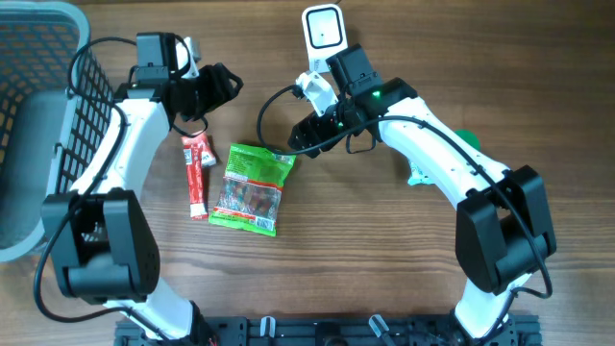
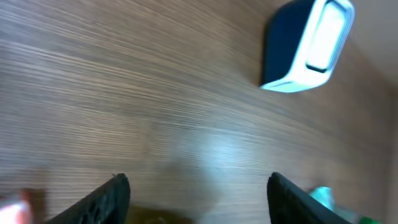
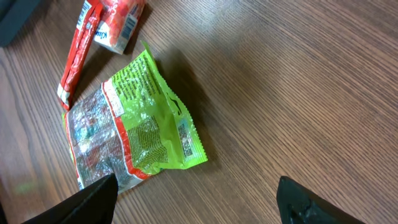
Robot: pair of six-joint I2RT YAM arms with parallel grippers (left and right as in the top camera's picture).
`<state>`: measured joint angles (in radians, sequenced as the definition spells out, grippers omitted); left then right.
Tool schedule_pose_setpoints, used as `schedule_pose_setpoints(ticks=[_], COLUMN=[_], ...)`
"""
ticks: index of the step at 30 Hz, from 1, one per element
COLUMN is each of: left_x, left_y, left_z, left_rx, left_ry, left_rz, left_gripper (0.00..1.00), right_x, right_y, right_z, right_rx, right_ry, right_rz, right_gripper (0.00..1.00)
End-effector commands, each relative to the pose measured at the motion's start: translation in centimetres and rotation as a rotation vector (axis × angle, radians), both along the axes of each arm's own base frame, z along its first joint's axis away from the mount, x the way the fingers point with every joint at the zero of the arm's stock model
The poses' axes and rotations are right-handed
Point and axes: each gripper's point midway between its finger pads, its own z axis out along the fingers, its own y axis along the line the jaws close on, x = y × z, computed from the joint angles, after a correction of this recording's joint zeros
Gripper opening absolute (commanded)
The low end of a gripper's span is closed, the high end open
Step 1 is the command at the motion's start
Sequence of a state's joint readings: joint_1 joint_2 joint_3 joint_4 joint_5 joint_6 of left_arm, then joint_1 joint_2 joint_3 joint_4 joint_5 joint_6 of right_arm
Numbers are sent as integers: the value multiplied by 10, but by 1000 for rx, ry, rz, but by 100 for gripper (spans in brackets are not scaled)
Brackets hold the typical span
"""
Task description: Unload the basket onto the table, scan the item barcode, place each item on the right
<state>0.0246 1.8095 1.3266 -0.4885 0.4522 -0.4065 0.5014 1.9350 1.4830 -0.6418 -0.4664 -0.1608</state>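
The left gripper [image 2: 199,186] sat nearest the lens, its fingers apart with nothing seen between them. The right gripper [image 3: 196,186] also stood open and empty, near the green pouch [image 3: 134,130]. Beneath them, at centre frame overhead, that one pouch lay flat on the table [image 1: 384,269], with two red packets [image 1: 195,173] just left of it. One scanner [image 1: 324,29] stood at the top edge and one basket [image 1: 38,125] at the upper left. By the look of it, no item had been lifted or shown to the scanner, so pick-up and scan were both left to do.
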Motion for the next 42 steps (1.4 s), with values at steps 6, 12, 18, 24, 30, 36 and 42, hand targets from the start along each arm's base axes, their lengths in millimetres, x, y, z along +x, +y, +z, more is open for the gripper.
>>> schedule_pose_setpoints(ticks=[6,12,18,24,30,36,42], left_x=[-60,-145,-191,-201,-191,-183,-161], left_y=[7,-8,-5,9,7,6,-13], left_z=[69,-7,-61,-111,-115,-113,-112], left_rx=[-84,86,253,283,272,262,254], left_ry=[47,453,597,576,522,489,382], left_rz=[48,56,105,240,237,239,176], left_gripper=[4,4,4,4,4,4,4], right_x=[10,15,-1,-20,-13,-23,-7], right_y=[13,25,41,57,47,36,17], right_z=[5,-29,-57,-77,-93,-101,-88], right_rx=[75,100,169,148,28,-28,-44], right_ry=[-38,6,118,152,159,202,183], right_rz=[20,36,101,149,33,22,-45], right_gripper=[86,86,79,56,35,41,47])
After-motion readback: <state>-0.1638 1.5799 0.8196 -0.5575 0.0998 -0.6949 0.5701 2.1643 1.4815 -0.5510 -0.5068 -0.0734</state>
